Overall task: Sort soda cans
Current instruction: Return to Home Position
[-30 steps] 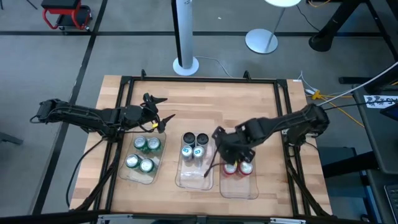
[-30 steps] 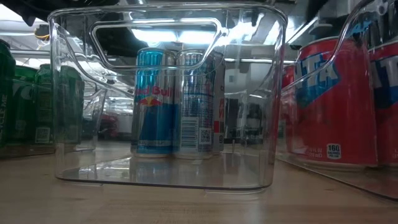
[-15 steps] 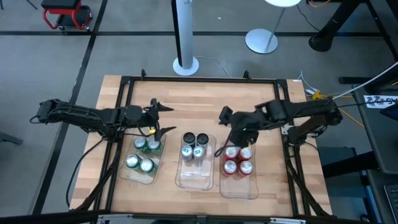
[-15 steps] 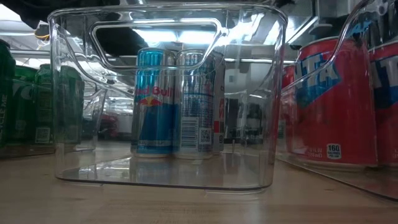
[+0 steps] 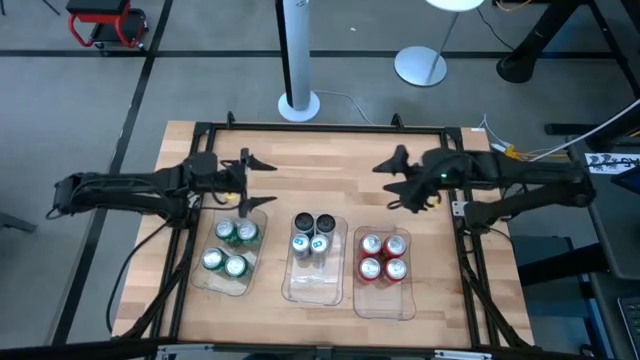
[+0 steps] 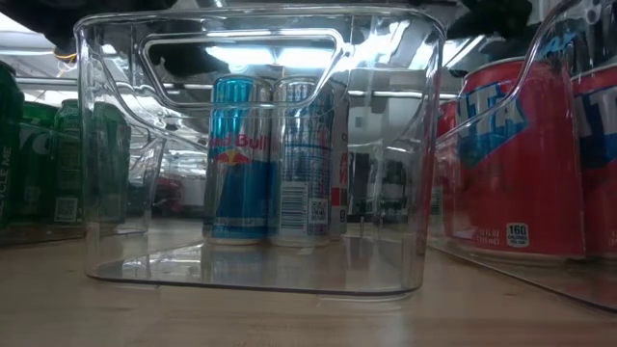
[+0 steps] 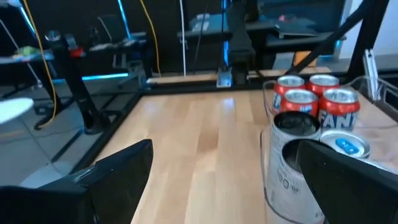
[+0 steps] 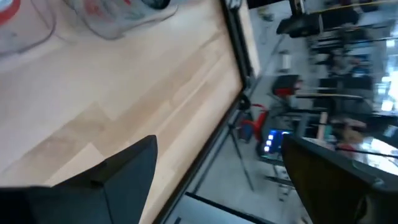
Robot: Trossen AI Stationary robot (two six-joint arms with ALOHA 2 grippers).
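Clear trays (image 5: 313, 287) hold four green cans (image 5: 230, 248) left, four silver cans (image 5: 313, 238) centre, four red cans (image 5: 383, 257) right. Left gripper (image 5: 264, 183) and right gripper (image 5: 391, 184) gape empty; low view adds can labels.

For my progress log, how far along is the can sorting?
Sorting looks done: four green cans sit in the left tray, four silver cans in the middle, four red cans in the right. Nothing is in hand; left gripper and right gripper hover open, empty. Only parking the arms seems left.

R gripper (image 5: 397, 182) off red cans (image 5: 383, 257), pulled back toward table (image 5: 330, 165) rear, L gripper (image 5: 258, 181) drawn back slightly
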